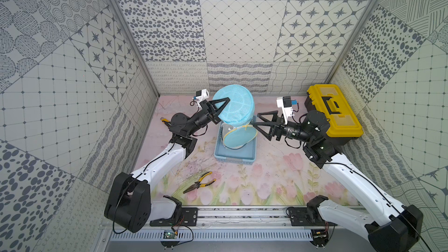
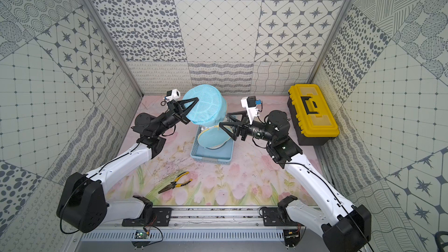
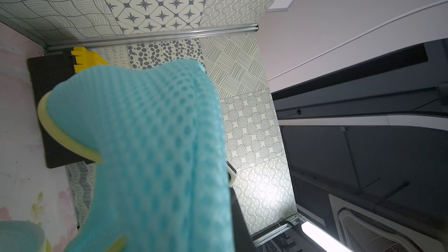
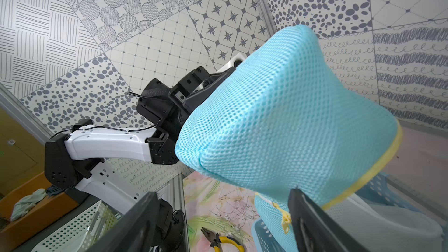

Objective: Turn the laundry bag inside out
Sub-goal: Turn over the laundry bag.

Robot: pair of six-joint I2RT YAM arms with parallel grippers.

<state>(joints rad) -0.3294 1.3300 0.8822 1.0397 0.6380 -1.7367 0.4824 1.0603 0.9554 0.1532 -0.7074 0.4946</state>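
The laundry bag (image 1: 234,104) is a light-blue mesh bag with yellow trim. In both top views it is held raised above the blue basket (image 1: 234,156), which stands on the floral table (image 1: 266,178) near the middle of the workspace. The upper part of the laundry bag forms a rounded dome; below a narrow waist, a lower disc-shaped part (image 2: 213,138) with a yellow rim hangs down into the basket.

The left gripper (image 1: 219,110) is clamped together on the mesh at the upper left side of the dome. One finger (image 2: 191,104) lies across the outside of the fabric. In the left wrist view the mesh (image 3: 150,156) fills the area directly in front of the camera.

The right gripper (image 1: 257,120) has its jaws spread wide apart. It sits at the narrow waist of the laundry bag, just beside the yellow trim (image 4: 378,166). Whether it touches the fabric cannot be determined. It holds nothing.

A yellow and black toolbox (image 1: 332,113) stands at the right rear of the table. Pliers (image 1: 200,182) with yellow handles lie on the table in front of the basket, well apart from it.
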